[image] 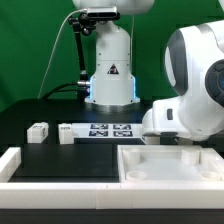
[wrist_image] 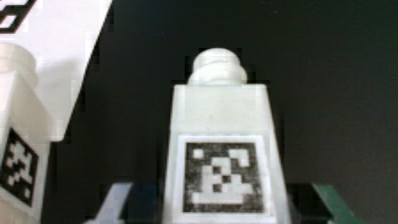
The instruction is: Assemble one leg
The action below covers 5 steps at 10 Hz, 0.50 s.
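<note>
In the wrist view a white leg with a black-and-white tag lies lengthwise between my fingers, its round peg end pointing away from the camera. My gripper is down at the black table. Its fingers stand close against the leg's two sides, shut on its tagged end. A second leg lies just beside it. In the exterior view the gripper and that leg are hidden behind the arm's big white body. Another loose leg stands at the exterior view's left.
The marker board lies in the middle of the black table, and a corner of it shows in the wrist view. The large white square panel lies at the front right. A white wall runs along the front left. The robot base stands behind.
</note>
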Available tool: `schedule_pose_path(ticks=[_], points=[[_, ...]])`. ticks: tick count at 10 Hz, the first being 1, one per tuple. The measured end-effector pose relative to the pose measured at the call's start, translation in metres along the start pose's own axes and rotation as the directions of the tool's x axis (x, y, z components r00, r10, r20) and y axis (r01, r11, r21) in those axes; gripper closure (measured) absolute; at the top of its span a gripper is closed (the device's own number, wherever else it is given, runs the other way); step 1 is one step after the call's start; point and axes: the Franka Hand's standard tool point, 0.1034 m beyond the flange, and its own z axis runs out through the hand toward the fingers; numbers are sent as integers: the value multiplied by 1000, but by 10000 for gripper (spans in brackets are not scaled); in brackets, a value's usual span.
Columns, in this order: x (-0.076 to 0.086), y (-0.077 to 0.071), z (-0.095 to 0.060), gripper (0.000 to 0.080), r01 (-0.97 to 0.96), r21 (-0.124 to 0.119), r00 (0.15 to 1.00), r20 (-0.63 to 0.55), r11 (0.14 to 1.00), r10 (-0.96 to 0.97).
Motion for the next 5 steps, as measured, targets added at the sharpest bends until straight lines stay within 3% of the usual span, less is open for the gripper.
schedule_pose_path(ticks=[3,5], points=[[-24,-4,-51,508,13,0,998,-63,1000,-13],[-26,-5,-64,507,18,0,995,-101,1000,-17]])
